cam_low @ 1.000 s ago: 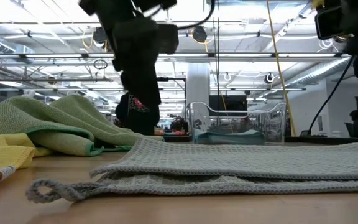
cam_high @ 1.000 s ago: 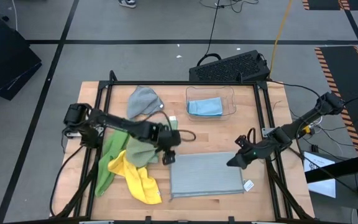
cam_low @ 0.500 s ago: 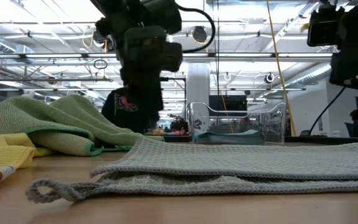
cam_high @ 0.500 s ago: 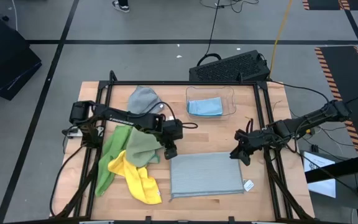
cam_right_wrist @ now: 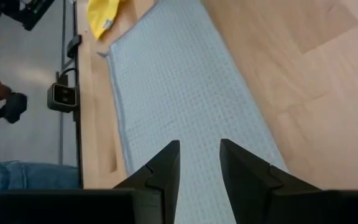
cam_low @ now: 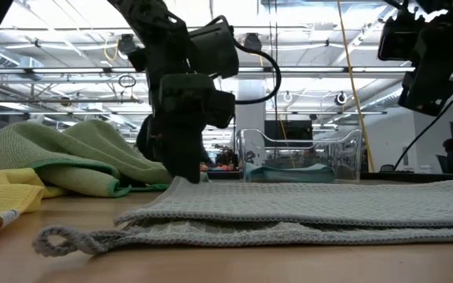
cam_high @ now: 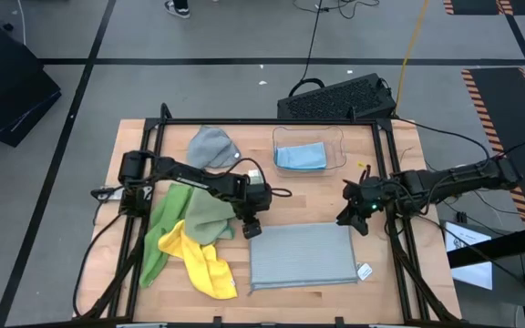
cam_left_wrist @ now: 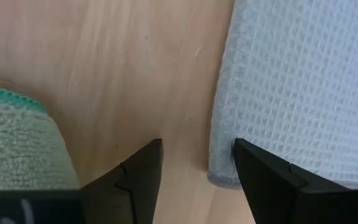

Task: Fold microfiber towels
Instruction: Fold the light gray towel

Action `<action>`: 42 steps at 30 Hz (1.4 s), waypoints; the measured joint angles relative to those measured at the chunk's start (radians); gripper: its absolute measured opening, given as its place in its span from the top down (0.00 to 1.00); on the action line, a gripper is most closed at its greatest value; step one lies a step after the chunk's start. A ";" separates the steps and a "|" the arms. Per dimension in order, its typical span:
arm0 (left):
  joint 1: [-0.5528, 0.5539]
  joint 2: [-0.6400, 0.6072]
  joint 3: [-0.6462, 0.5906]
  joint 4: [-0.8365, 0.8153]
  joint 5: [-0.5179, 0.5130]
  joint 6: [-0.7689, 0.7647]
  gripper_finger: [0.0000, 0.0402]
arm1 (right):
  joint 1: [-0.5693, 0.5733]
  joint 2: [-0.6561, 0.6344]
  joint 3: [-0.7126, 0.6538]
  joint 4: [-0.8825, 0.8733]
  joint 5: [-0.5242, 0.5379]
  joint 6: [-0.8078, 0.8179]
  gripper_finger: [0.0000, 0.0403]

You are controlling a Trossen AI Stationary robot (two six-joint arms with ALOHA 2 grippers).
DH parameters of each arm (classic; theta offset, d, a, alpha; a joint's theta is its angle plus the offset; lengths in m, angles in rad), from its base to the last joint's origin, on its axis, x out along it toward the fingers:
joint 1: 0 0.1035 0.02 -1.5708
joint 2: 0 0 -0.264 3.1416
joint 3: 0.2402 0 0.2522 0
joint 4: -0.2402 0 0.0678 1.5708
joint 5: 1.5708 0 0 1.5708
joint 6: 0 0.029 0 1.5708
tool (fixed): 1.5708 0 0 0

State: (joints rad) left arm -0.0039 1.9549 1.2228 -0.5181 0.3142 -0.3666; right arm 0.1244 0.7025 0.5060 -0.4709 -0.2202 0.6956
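Note:
A grey waffle towel (cam_high: pixel 299 255), folded in two, lies flat at the table's near middle. My left gripper (cam_high: pixel 252 230) points down at its far left corner (cam_left_wrist: pixel 224 177), open, one finger over the bare wood and one over the cloth. My right gripper (cam_high: pixel 351 220) hangs above the towel's far right corner, narrowly open, holding nothing (cam_right_wrist: pixel 197 155). A sage green towel (cam_high: pixel 206 215), a bright green one (cam_high: pixel 158 241) and a yellow one (cam_high: pixel 203 266) lie heaped at the left. Another grey towel (cam_high: pixel 211 146) sits crumpled at the far left. My left gripper straddles the grey towel's far left corner (cam_left_wrist: pixel 224 177) from above, slanting down. Whether its fingertips (cam_left_wrist: pixel 260 177) touch the cloth I cannot tell.
A clear plastic bin (cam_high: pixel 339 153) at the far middle holds a light blue towel (cam_high: pixel 301 157). A white tag (cam_high: pixel 365 271) sticks out at the grey towel's near right corner. Bare wood shows between the bin and the folded towel.
My left gripper has come down and tipped steeper onto the grey towel's far left corner. My right gripper has drawn back toward the table's far right and rolled about its own line, staying above the towel. No towel has moved.

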 joint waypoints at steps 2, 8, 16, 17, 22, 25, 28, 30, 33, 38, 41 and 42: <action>-0.008 0.000 0.000 -0.001 -0.027 0.007 0.50 | -0.015 0.001 0.000 -0.002 -0.022 0.000 0.74; -0.023 -0.013 -0.001 -0.004 -0.045 -0.037 0.50 | -0.036 0.000 0.000 0.013 -0.079 0.106 0.74; -0.029 -0.064 0.011 -0.080 -0.052 -0.241 0.50 | -0.032 0.001 0.000 0.178 -0.098 0.284 0.74; -0.031 -0.063 0.011 -0.073 -0.067 -0.242 0.50 | -0.032 0.001 0.000 0.191 -0.098 0.294 0.74; -0.039 -0.054 0.011 -0.029 -0.127 -0.223 0.50 | -0.032 0.001 0.000 0.244 -0.099 0.377 0.74; -0.027 -0.055 0.011 -0.025 -0.133 -0.219 0.50 | -0.020 0.001 0.000 0.277 -0.099 0.440 0.74; -0.017 -0.055 0.010 -0.042 -0.132 -0.256 0.50 | 0.008 0.001 0.000 0.333 -0.095 0.470 0.74; -0.016 -0.056 0.003 -0.034 -0.128 -0.266 0.50 | 0.022 0.003 0.000 0.352 -0.079 0.475 0.74; -0.013 -0.056 -0.017 -0.040 -0.108 -0.274 0.50 | 0.028 0.003 0.000 0.348 -0.065 0.491 0.74; -0.012 -0.056 -0.036 -0.042 -0.070 -0.317 0.50 | 0.028 0.004 0.000 0.347 -0.064 0.484 0.74; -0.025 -0.056 -0.036 -0.032 -0.063 -0.329 0.51 | 0.028 0.004 0.000 0.347 -0.065 0.468 0.74; -0.029 -0.056 -0.036 -0.032 -0.062 -0.335 0.53 | 0.028 0.004 0.000 0.346 -0.065 0.465 0.74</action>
State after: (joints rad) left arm -0.0332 1.8988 1.1870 -0.5503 0.2519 -0.7012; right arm 0.1520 0.7063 0.5064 -0.1252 -0.2852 1.1610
